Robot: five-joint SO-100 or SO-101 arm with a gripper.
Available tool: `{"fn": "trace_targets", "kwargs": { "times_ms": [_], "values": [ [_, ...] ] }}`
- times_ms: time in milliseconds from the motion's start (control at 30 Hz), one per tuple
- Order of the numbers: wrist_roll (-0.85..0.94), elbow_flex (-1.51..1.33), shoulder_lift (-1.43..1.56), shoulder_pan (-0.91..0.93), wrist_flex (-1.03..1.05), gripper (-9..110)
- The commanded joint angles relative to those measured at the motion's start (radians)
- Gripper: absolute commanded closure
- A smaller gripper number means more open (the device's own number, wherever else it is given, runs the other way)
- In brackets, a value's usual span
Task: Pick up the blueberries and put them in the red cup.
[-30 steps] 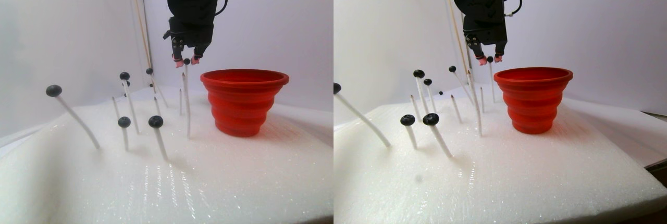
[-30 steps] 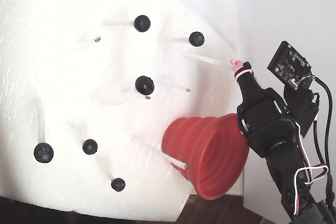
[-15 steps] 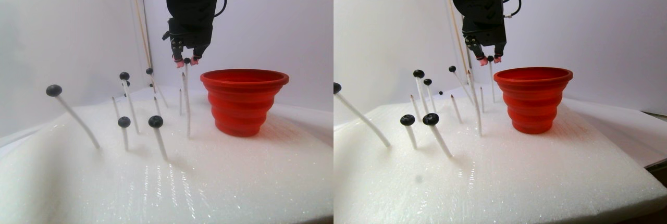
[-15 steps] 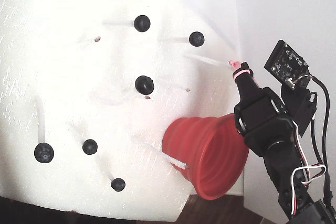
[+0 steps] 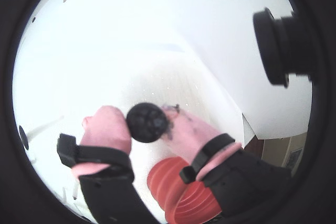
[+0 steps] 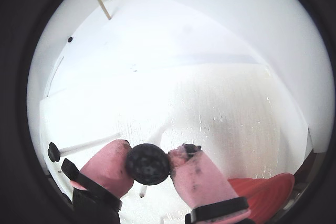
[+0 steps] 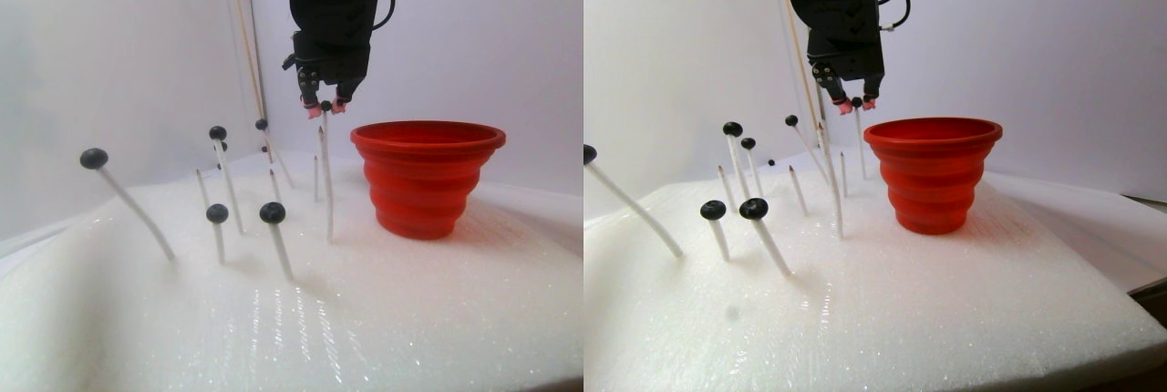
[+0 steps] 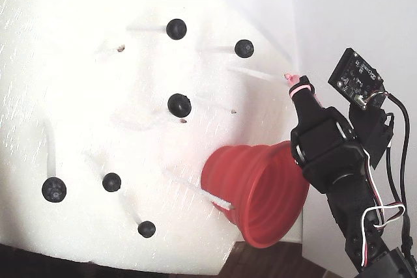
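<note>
Pinching one blueberry (image 5: 147, 122) between its pink fingertips (image 5: 107, 127), the hand (image 7: 325, 107) hangs closed just left of the red cup (image 7: 427, 176) in the stereo pair view. Other blueberries (image 7: 272, 212) sit atop white sticks (image 7: 281, 251) stuck in the white foam sheet (image 7: 365, 319).
</note>
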State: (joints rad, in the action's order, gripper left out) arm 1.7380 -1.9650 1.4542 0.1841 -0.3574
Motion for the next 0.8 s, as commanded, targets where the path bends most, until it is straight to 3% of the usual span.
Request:
{"fn": "trace_targets", "kwargs": {
  "times_ms": [0, 767],
  "values": [
    [0.003, 0.041, 0.094, -0.014, -0.029, 90],
    [0.014, -0.126, 0.325, -0.011, 0.069, 90]
  ]
}}
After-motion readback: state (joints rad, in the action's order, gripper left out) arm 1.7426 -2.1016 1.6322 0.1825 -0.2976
